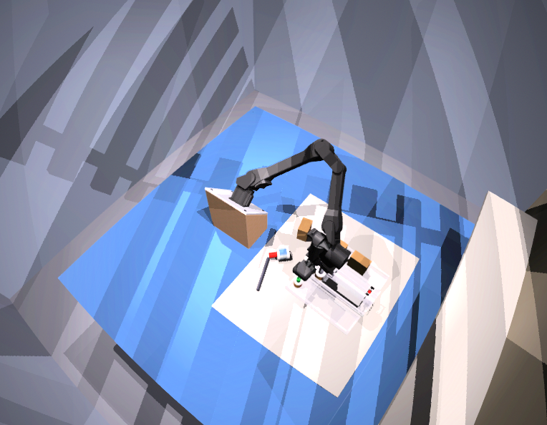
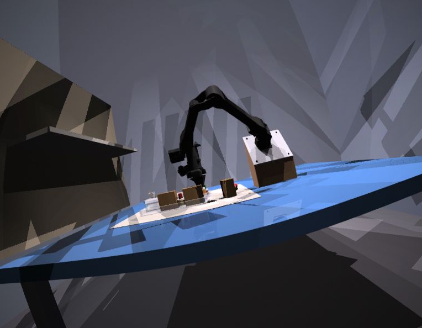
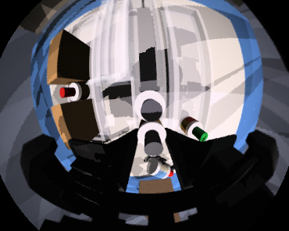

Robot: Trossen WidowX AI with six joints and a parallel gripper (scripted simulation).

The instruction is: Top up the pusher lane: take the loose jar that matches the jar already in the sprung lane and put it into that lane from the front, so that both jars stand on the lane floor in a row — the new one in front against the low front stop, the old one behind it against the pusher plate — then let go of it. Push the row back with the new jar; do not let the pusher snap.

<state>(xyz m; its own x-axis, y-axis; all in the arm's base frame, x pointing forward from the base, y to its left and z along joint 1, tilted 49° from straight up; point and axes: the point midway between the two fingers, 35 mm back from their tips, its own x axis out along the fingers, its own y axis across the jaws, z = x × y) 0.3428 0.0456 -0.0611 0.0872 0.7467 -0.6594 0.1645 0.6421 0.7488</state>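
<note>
The clear lane tray (image 1: 349,330) holds the narrow sprung lane (image 3: 147,23). A jar with a white rim and grey top (image 3: 151,108) (image 1: 320,272) stands near the lane's front end. My gripper (image 3: 151,130) (image 2: 202,182) is shut on a second jar (image 3: 153,147) with a white rim and grey top, directly in front of the lane jar. Whether the two touch, and how high the held jar's base is, cannot be told. The pusher plate and front stop are not clearly visible. The held jar is hidden by the gripper in the top view.
A green-capped jar (image 3: 196,130) (image 1: 297,282) stands near the front right of the tray. A red-capped jar (image 3: 70,92) (image 2: 180,195) is between brown blocks (image 3: 73,56) (image 3: 78,121) at left. Behind the gripper lie a red-and-white item (image 1: 281,253) and a dark rod (image 1: 263,274).
</note>
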